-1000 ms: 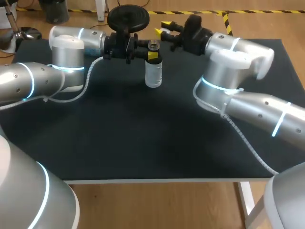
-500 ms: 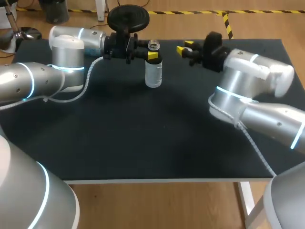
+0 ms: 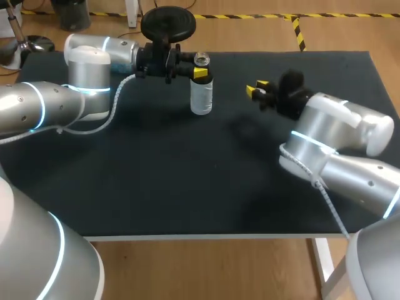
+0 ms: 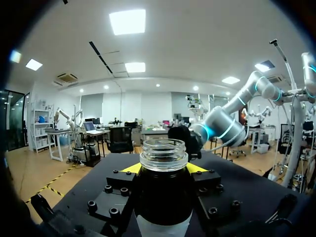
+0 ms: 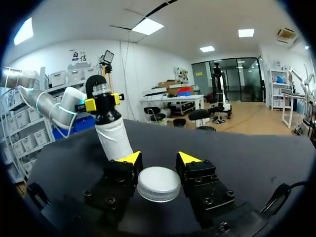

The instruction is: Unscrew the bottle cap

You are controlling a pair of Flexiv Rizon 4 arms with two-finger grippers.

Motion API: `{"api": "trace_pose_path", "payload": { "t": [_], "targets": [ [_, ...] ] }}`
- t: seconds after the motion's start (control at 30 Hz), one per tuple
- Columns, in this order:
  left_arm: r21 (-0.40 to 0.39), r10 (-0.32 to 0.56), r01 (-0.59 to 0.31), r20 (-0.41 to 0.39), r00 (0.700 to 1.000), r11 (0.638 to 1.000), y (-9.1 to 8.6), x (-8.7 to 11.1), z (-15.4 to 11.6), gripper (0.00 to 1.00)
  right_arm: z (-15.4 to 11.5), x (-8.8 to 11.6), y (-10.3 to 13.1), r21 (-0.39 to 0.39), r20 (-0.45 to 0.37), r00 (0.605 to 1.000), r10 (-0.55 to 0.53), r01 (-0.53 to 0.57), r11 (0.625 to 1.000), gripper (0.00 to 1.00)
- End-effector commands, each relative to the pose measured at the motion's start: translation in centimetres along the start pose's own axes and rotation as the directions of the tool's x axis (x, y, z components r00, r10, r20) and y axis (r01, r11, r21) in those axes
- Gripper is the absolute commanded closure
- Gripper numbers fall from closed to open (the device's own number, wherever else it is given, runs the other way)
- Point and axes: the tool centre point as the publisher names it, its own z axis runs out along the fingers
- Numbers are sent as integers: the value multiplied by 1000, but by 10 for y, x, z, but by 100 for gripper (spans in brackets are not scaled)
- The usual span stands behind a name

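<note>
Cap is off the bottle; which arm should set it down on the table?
Right. The right gripper holds the white cap between its fingers, apart from the bottle; the left gripper is clamped on the bottle's neck.

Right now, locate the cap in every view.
Head view: cannot make it out at the right gripper.
Left wrist view: not in it.
Right wrist view: cap between that gripper's fingers.
Shared landmark: the open bottle.

Table (image 3: 187, 187): one, rectangular. Top (image 3: 156, 162) matte black, evenly lit, with faint soft shadows. Pale edge (image 3: 200, 237) along near side. White leg (image 3: 324, 262) at near right corner.
</note>
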Motion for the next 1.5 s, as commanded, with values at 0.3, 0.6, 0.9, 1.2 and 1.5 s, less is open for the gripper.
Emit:
{"api": "trace_pose_path", "payload": {
  "t": [0.3, 0.6, 0.9, 1.2, 1.5],
  "targets": [
    [-2, 0, 0, -2, 1000, 1000, -1, 0, 0, 100, -4, 3, -47, 64, 9, 999, 39, -40, 997, 100],
    [-2, 0, 0, -2, 1000, 1000, -1, 0, 0, 100, -6, 0, -58, 76, 27, 998, 60, -62, 995, 0],
    [-2, 0, 0, -2, 1000, 1000, -1, 0, 0, 100, -9, -1, -45, 43, 34, 999, 24, -25, 999, 0],
    [-2, 0, 0, -2, 1000, 1000, -1, 0, 0, 100, -14, 3, -9, -16, 10, 999, -40, 40, 999, 0],
    [-2, 0, 0, -2, 1000, 1000, -1, 0, 0, 58, -18, 6, 14, -53, -16, 996, -84, 83, 995, 0]
  ]
}}
